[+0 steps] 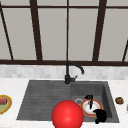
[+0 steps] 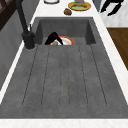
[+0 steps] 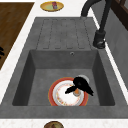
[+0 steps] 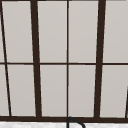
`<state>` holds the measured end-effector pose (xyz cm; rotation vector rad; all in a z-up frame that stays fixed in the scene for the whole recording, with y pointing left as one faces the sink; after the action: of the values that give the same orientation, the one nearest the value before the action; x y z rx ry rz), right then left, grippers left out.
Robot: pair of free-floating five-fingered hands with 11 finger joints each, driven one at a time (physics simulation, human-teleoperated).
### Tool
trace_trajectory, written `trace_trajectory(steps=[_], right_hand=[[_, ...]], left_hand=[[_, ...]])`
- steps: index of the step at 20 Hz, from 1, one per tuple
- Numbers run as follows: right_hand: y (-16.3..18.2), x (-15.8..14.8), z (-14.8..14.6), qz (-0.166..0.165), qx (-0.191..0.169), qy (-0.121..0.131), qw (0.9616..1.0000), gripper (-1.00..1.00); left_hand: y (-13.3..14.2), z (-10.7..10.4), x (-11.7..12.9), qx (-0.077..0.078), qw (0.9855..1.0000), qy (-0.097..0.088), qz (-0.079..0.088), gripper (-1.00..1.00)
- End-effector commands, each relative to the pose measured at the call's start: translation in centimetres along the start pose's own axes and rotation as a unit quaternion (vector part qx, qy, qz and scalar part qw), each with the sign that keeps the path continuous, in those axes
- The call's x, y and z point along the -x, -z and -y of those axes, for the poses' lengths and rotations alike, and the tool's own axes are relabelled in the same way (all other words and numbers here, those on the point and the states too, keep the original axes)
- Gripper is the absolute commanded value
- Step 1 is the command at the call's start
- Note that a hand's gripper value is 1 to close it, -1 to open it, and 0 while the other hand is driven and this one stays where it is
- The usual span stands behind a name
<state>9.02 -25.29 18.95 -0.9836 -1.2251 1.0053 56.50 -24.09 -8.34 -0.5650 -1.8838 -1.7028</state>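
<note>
**Left hand on the plate in the basin**

My left hand point(image 1: 89, 97) is down in the dark grey sink point(image 1: 45, 100), its fingers splayed and straight, clutching nothing, with one tip over the orange-rimmed plate point(image 1: 86, 109) and the other out past its rim. From the right side I see a small orange bit beneath the palm, but I cannot tell what it is. My right hand point(image 1: 100, 116) hangs loose, fingers relaxed, out in front of the basin's near edge. A big red ball point(image 1: 67, 115) sits just to its left. The black faucet point(image 1: 68, 75) rises behind the left hand, with the dark-framed window point(image 1: 67, 30) beyond. On the white counter point(image 1: 12, 87), a yellow dish point(image 1: 3, 103) lies well off past the ribbed drainboard, and a brown lump point(image 1: 119, 100) sits beyond the basin's other side.
</note>
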Motion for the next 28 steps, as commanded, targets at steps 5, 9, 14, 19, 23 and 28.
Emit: trace_trajectory(steps=[5,9,14,19,23,28], right_hand=[[0.0,0.0,0.0,0.0,0.0,0.0,1.0,0.0],[0.0,0.0,0.0,0.0,0.0,0.0,1.0,0.0],[0.0,0.0,0.0,0.0,0.0,0.0,1.0,0.0],[0.0,0.0,0.0,0.0,0.0,0.0,1.0,0.0],[0.0,0.0,0.0,0.0,0.0,0.0,1.0,0.0],[0.0,0.0,0.0,0.0,0.0,0.0,1.0,0.0]], left_hand=[[0.3,-0.4,1.3,-0.004,1.0,-0.006,0.004,1.0],[-0.5,-1.0,1.6,0.004,0.9993,0.016,0.033,1.0],[-2.1,-2.3,2.2,0.028,0.9948,0.037,0.091,-1.0],[-1.0,-2.6,-1.7,0.043,0.996,0.027,0.074,-1.0],[-0.7,-3.5,-4.4,0.045,0.9964,0.024,0.068,-1.0],[-0.7,-2.6,-7.1,0.053,0.9963,0.021,0.064,-1.0]])
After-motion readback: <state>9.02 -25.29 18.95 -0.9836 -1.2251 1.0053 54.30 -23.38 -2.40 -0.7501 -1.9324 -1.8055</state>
